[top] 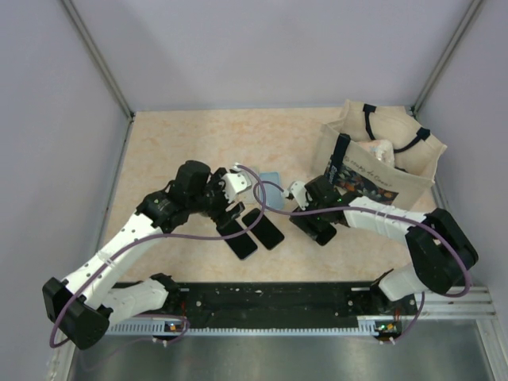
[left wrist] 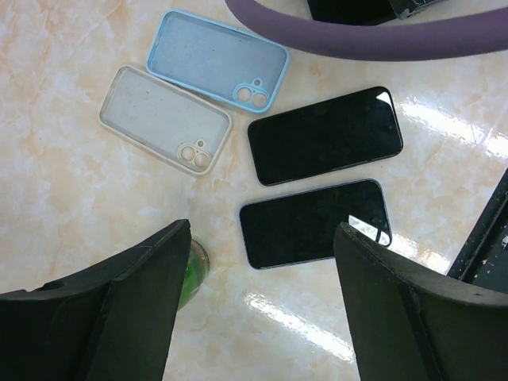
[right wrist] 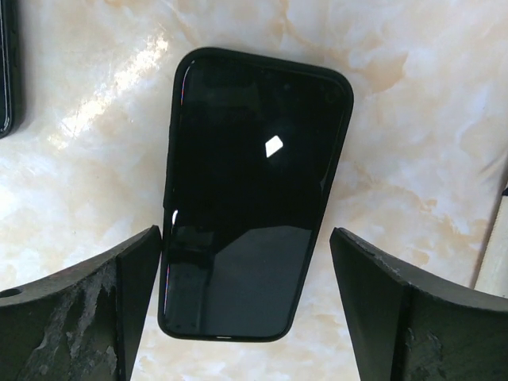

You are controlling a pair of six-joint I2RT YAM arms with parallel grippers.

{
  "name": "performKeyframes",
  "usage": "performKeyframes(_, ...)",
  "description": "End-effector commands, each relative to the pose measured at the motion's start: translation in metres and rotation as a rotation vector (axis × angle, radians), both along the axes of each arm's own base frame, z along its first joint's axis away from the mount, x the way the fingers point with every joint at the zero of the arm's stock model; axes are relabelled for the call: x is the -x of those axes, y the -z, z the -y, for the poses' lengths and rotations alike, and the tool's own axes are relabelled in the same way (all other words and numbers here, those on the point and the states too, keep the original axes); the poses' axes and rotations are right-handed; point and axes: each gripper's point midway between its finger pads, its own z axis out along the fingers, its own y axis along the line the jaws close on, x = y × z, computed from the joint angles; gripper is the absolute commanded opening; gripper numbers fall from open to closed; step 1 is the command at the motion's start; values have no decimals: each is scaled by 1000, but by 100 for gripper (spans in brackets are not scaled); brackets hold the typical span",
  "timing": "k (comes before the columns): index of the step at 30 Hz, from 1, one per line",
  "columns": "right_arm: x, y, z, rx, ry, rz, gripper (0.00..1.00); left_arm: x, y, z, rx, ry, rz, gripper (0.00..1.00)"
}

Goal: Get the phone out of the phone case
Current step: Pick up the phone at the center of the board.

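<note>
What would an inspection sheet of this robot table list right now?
Surface: glossy marbled beige tabletop.
Job's things: phone in black case, screen up, under the right gripper.
Clutter: two bare black phones side by side; empty light-blue case; empty cream case; canvas tote bag, far right.
Grippers: left gripper open above the bare phones; right gripper open.
Cables: purple cable looped over the left arm.
Surroundings: pale grey walls.
</note>
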Motion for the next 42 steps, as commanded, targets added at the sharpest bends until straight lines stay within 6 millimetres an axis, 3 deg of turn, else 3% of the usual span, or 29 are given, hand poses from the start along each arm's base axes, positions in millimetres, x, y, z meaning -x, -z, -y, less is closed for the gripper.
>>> performKeyframes(1, -1, -10, -7, -53, -1, -17, 87, -2, -16, 6, 40, 22, 38, 78)
performKeyframes(21, 3, 12, 7, -67, 25, -167, 88, 0, -11, 5, 30, 28, 35, 78)
performKeyframes(32, 3, 30, 15, -18, 72, -191, 79, 0, -16, 4, 35, 25, 48, 78)
performKeyframes(37, -4, 29, 13, -15, 68, -169, 63, 0, -16, 2, 33, 22, 52, 78)
performKeyframes(42, -16, 14, 5, -48, 61, -126, 35, -1, -18, 0, 40, -5, 53, 78)
